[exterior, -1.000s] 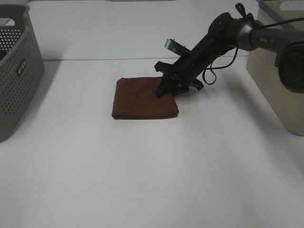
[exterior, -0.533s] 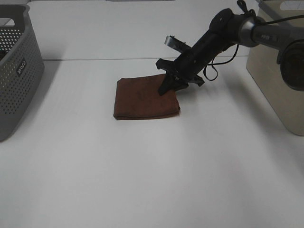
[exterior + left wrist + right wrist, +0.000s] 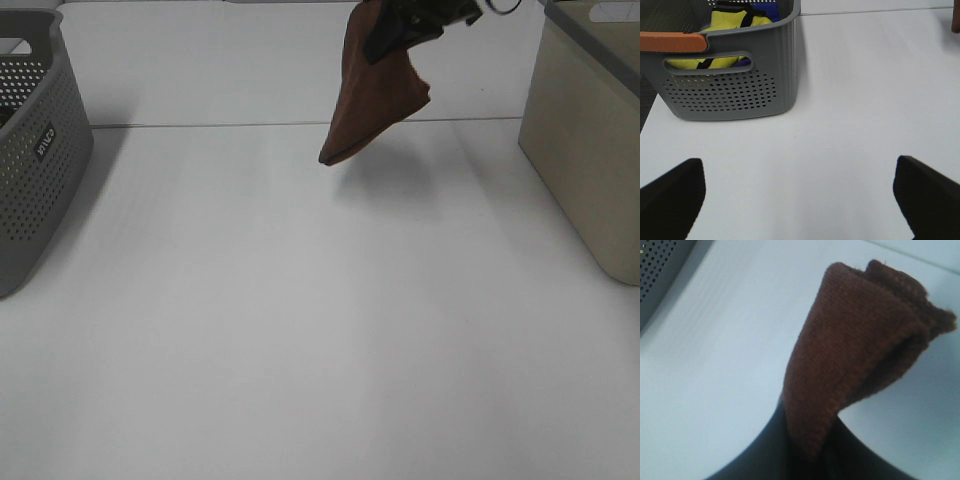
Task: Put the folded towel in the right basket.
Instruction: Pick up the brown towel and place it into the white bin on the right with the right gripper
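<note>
White table (image 3: 300, 340) spans the high view. A grey basket (image 3: 35, 150) with perforated walls stands at the left edge. The right basket (image 3: 585, 150), beige with solid walls, stands at the right edge and is partly cut off by the frame.

The right gripper (image 3: 395, 30) sits at the top of the high view, well above the table. Its jaws are clamped on the towel (image 3: 372, 95). In the right wrist view the dark fingers (image 3: 765, 455) pinch one end of the brown cloth, and the folded layers hang away from the claw.

Towel position: in the air, clear of the table, touching only the gripper. Its low corner points down and to the left in the high view. It hangs between the two baskets, nearer the right basket but not over it. Its shadow (image 3: 400, 160) lies on the table below.

The left gripper (image 3: 800, 195) is spread wide. In the left wrist view its two dark fingers (image 3: 670, 195) sit at opposite sides with only bare table between them. The grey basket stands ahead of it, holding a yellow item (image 3: 732, 25) and a blue item (image 3: 767, 7). An orange strip (image 3: 670, 41) lies along the basket rim.
</note>
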{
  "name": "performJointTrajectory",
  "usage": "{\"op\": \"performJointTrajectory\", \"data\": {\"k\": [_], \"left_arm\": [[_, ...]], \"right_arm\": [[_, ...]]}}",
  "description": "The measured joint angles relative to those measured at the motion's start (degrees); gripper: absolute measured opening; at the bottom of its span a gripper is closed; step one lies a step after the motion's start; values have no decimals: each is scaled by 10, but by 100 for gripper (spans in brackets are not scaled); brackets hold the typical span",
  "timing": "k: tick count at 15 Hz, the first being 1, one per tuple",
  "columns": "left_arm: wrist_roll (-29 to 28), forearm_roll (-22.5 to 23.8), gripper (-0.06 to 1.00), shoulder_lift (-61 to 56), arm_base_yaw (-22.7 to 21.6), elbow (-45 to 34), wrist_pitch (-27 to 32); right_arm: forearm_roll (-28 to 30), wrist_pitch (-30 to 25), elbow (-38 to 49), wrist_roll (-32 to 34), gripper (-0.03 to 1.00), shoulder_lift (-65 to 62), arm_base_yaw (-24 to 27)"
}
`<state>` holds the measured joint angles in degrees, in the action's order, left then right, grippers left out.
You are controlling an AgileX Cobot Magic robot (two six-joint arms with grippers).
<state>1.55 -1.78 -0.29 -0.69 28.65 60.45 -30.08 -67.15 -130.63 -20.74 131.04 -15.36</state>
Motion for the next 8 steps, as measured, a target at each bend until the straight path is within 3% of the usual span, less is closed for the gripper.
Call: {"op": "performJointTrajectory", "data": {"k": [3, 5, 7, 8], "left_arm": [[0, 0, 97, 0, 0, 0, 0], [0, 0, 97, 0, 0, 0, 0], [0, 0, 97, 0, 0, 0, 0], [0, 0, 97, 0, 0, 0, 0]], "right_arm": [[98, -15, 0, 17, 9, -78, 1], [130, -23, -1, 33, 9, -108, 10], [140, -28, -1, 42, 9, -144, 45], [142, -28, -1, 43, 9, -174, 99]]}}
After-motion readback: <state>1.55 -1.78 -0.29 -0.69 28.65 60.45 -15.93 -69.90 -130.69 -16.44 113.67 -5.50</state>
